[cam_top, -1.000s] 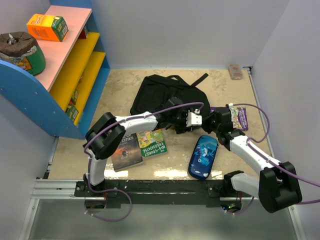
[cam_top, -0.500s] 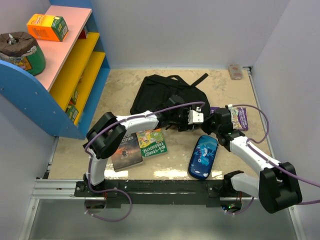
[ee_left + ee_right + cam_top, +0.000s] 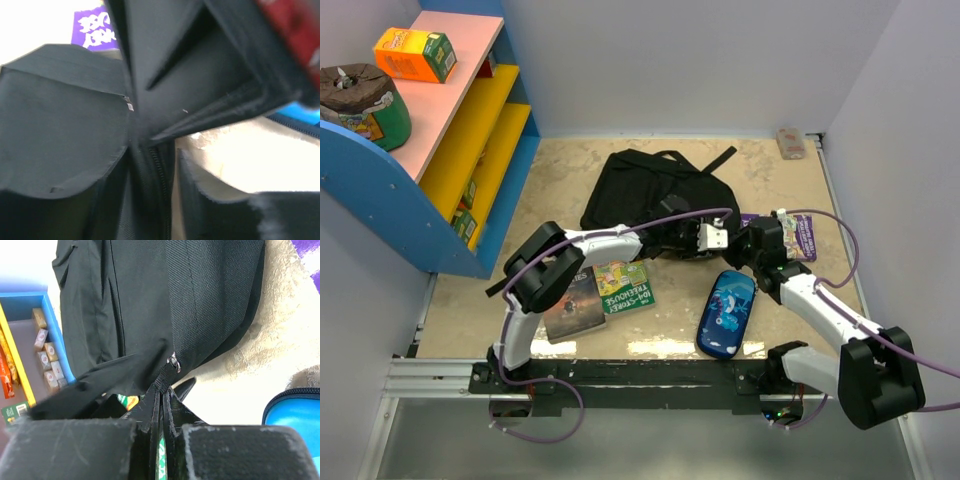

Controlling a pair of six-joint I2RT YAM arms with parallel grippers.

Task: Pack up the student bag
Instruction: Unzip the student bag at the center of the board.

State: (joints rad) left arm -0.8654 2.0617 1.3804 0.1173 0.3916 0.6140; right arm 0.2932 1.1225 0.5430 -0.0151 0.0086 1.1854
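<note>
Soft, even overhead light fills the sharp top view, with faint shadows on the pale desk (image 3: 780, 190). The left wrist view is blurred, its desk patch blown white. The right wrist view renders the student bag (image 3: 200, 300) weave crisply, foreground soft.

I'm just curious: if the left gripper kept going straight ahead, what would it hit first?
Most likely the bag, its fabric right in front; the right gripper sits just beyond, depth unclear.

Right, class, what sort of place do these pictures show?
Most likely a staged robot test cell dressed as a school corner: plain white walls box in a bright shelf unit, a black student bag, books and a blue pencil case, with two robot arms mounted in front.
</note>
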